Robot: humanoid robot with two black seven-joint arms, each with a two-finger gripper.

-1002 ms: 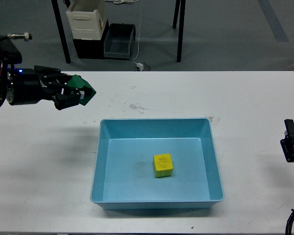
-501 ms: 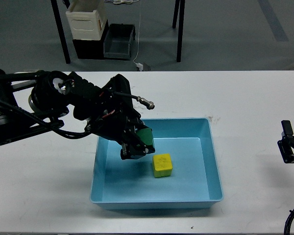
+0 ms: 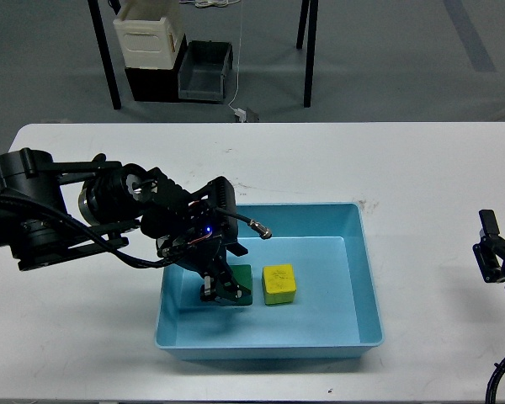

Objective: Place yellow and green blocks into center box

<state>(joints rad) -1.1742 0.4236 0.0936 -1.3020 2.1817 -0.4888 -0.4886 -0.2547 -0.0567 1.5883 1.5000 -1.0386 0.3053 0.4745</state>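
White tabletop (image 3: 421, 168). Blue box (image 3: 366, 278), centre. Left gripper (image 3: 221, 289) reaching into box, jaws pinching green block (image 3: 239, 281) on box floor. Yellow block (image 3: 279, 284) just right of green. Right gripper (image 3: 498, 257) at right edge; jaw state cannot be told.

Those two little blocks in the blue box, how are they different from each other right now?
The green block is dark green, while the yellow block is bright yellow. The green block is partly hidden by the left gripper, which is down on it, while the yellow block sits free and fully in view. The green block lies left of the yellow one. Both rest on the floor of the blue box, side by side, and look similar in size.
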